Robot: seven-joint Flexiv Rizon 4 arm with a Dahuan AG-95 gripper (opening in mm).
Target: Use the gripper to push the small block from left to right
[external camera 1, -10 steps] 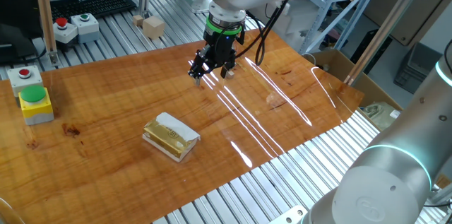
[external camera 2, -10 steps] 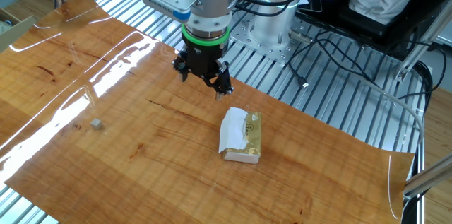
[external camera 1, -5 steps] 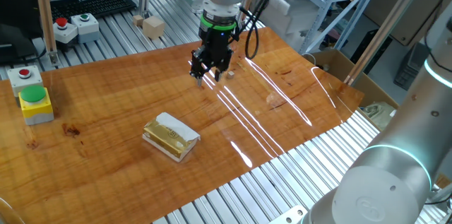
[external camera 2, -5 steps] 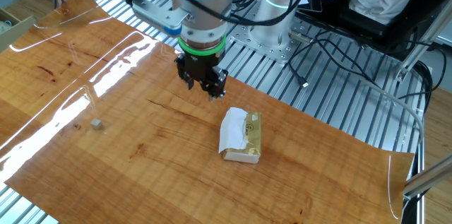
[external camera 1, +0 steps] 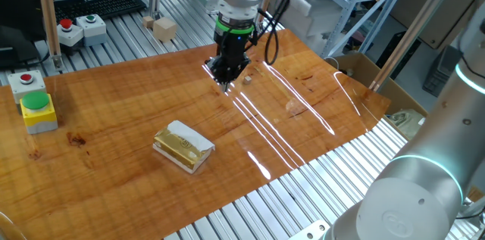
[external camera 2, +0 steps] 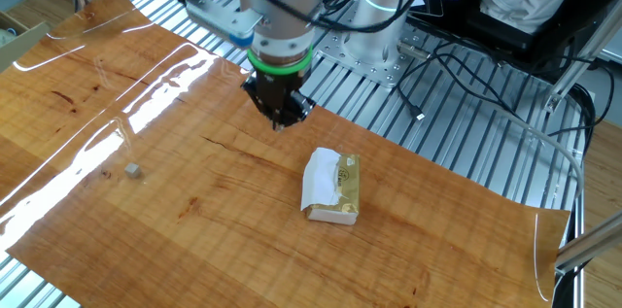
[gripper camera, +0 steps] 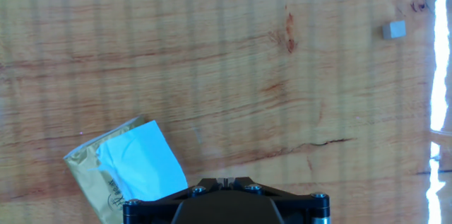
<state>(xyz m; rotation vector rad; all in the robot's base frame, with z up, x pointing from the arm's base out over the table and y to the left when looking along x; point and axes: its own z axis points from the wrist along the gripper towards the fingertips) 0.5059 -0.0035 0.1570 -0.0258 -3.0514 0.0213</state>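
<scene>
While the pincer (external camera 2: 279, 121) is hanging with fingers drawn together, well apart from the small block (external camera 2: 130, 170), that cube is looking light, rigid, apt to skid; nudging its flat side low suits.

I'm looking down at the wooden table (gripper camera: 212, 75). The gripper (gripper camera: 226, 185) body is filling the bottom edge, its fingertips meeting at a thin seam. The wrapped slab (gripper camera: 123, 167) is lying just left of it; the block (gripper camera: 394, 29) is sitting well apart, up right.
</scene>
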